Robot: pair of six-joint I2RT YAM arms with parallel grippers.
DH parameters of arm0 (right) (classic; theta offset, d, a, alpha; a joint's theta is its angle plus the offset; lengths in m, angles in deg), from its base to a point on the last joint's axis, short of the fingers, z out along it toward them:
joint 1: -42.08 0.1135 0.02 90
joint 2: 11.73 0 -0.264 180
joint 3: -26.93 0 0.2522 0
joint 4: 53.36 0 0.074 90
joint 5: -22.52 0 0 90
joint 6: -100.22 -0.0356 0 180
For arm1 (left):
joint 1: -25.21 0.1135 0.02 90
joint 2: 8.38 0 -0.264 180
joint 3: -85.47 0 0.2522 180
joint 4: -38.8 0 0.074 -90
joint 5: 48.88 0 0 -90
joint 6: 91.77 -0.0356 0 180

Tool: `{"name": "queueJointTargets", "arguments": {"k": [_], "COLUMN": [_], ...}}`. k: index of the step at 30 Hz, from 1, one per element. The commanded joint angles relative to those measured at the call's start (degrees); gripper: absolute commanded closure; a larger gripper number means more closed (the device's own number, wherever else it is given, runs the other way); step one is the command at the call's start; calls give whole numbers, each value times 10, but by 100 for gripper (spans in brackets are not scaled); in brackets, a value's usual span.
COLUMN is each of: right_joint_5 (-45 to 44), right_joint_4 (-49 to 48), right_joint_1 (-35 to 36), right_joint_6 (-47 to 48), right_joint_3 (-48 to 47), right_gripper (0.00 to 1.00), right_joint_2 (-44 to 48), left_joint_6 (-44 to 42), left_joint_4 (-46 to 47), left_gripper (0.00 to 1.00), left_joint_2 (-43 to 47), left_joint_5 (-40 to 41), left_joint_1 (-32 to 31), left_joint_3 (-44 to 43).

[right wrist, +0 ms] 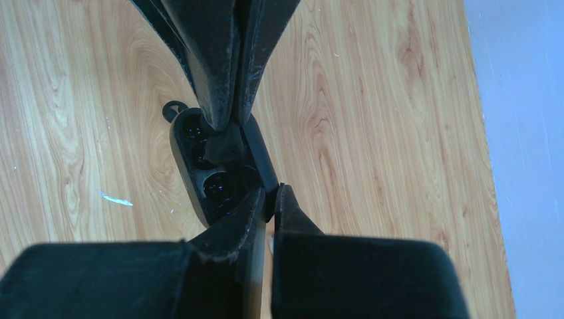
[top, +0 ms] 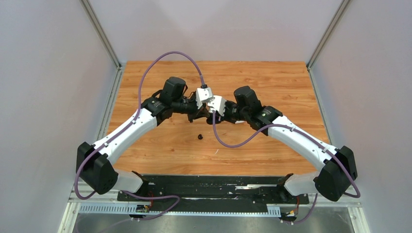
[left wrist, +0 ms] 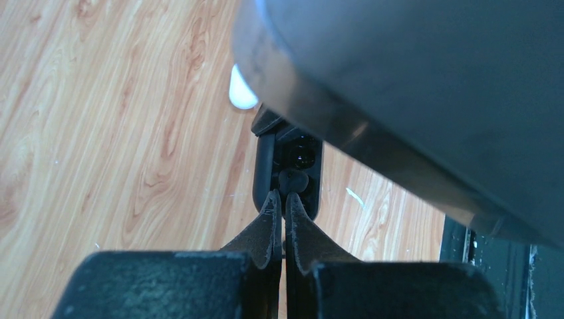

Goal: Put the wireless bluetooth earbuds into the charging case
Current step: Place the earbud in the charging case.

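The black charging case [right wrist: 193, 174] is held open above the wood table, its near socket [right wrist: 218, 187] dark and empty. My right gripper [right wrist: 271, 191] is shut on the case's raised lid edge [right wrist: 266, 169]. My left gripper [left wrist: 284, 195] is shut and empty, its tips at a black earbud [left wrist: 293, 181] in the case's [left wrist: 265, 169] far socket; its fingers [right wrist: 223, 73] come down from the top of the right wrist view. In the top view both grippers meet at the table's middle [top: 208, 112]. A second black earbud [top: 199, 137] lies loose in front of them.
A white rounded thing [left wrist: 241, 90] lies on the table past the case, half hidden by the right gripper's body [left wrist: 425, 86]; bud or case, I cannot tell. A small black piece [right wrist: 171, 107] lies by the case's far end. Grey walls stand at both sides.
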Motion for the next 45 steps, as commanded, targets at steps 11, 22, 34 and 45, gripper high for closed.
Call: {"name": "queueJointTargets", "arguments": {"k": [11,22,34,45], "right_joint_5": [1,-9,32,28], "right_joint_4": [-42,-54,-48,-42], "right_joint_1": [3,-3,-11,-12], "right_joint_6": [-48,-74,-117,-123], "right_joint_3": [-39,-37,-35,-40], "right_gripper": [100,100,100,100], "right_joint_2": [0,1,7,1], "left_joint_6": [-2,-35,-48,-96], "left_joint_4": [-5,-22,71,21], "left_gripper": [100,100,100,100], "left_joint_2": [-7,14,69,89], "left_joint_5": [16,8,3,6], "left_joint_1": [-13,-13,-12,-12], "left_joint_3": [-10,3,60,56]}}
